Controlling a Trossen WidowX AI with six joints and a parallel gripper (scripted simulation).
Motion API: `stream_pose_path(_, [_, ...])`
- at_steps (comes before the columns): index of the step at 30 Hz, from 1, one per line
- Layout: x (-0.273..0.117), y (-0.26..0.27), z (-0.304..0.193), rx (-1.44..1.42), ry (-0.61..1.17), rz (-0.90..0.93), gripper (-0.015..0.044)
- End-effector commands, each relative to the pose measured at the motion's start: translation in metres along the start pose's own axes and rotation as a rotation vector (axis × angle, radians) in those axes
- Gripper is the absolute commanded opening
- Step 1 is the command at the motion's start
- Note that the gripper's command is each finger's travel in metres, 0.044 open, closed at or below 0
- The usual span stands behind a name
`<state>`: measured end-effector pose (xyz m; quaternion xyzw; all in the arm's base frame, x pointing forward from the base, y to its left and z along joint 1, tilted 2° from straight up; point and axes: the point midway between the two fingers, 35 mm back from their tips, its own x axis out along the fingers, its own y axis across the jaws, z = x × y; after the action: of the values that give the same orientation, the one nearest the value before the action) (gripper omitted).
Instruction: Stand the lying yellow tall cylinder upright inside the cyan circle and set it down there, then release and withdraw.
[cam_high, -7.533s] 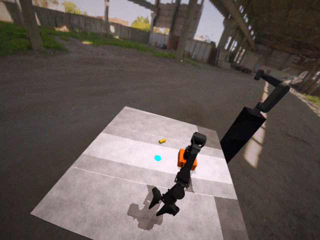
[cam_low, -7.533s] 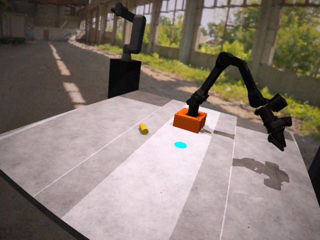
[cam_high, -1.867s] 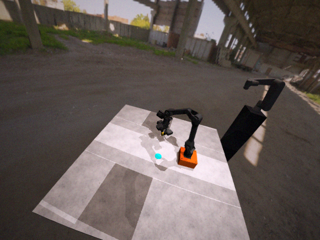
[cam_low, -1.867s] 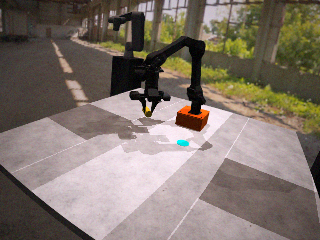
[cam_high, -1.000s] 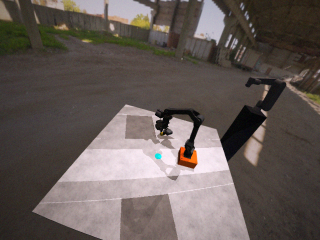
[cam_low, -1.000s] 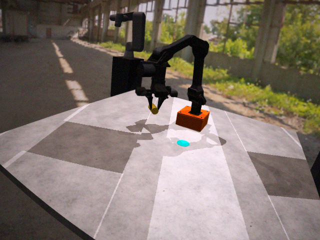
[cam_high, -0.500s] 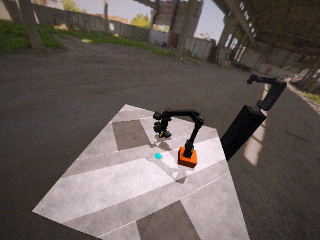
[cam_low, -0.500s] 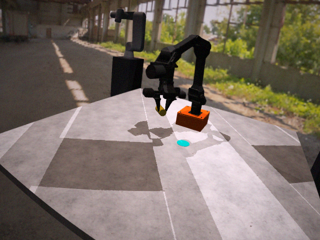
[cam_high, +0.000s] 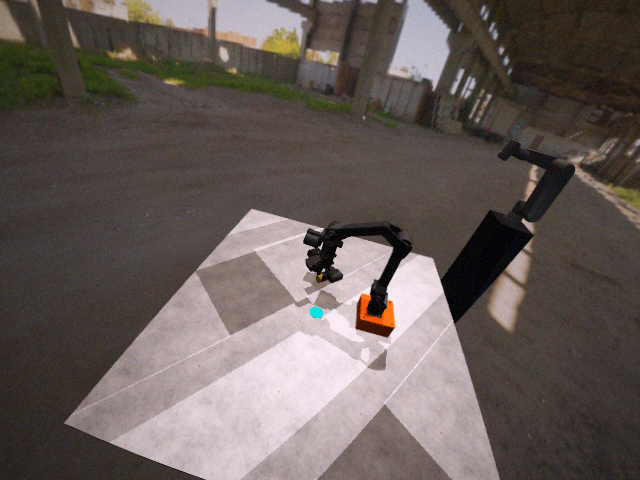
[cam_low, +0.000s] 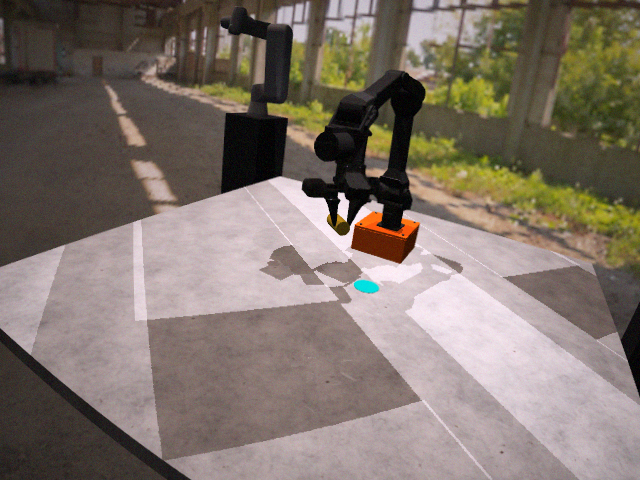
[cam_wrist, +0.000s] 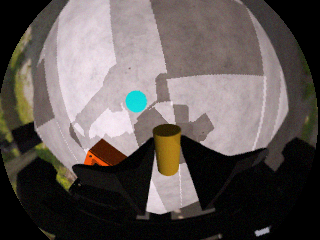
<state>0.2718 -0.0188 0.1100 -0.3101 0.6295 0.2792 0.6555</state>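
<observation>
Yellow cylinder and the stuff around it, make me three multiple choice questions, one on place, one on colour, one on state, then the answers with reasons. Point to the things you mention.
1. Where is the yellow cylinder (cam_high: 320, 277) (cam_low: 338, 225) (cam_wrist: 167, 150)?
A. Standing in the circle
B. Between the gripper's fingers
C. On top of the base block

2. What colour is the block (cam_high: 375, 323) (cam_low: 383, 243) (cam_wrist: 106, 153) under the arm?
A. Orange
B. Green
C. White

3. What state is the gripper (cam_high: 324, 277) (cam_low: 342, 224) (cam_wrist: 167, 139) in?
A. Wide open and holding nothing
B. Shut with its fingertips touching each other
C. Closed on the cylinder

Answers:
1. B: the wrist view shows a finger on each side of it.
2. A: the top and exterior views show its orange faces.
3. C: the wrist view shows the cylinder pinched between the fingers, keeping them apart.
</observation>
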Motion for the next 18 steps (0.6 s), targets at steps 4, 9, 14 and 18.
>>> stream_pose_path(4, [-0.002, 0.017, 0.01, 0.002, 0.004, 0.0, 0.0105])
stream_pose_path(9, [-0.003, 0.028, 0.017, 0.001, 0.004, 0.0, 0.0105])
stream_pose_path(14, [-0.004, 0.039, 0.024, 0.0, 0.003, 0.001, 0.0105])
stream_pose_path(18, [-0.005, 0.048, 0.028, 0.0, 0.002, 0.002, 0.0105])
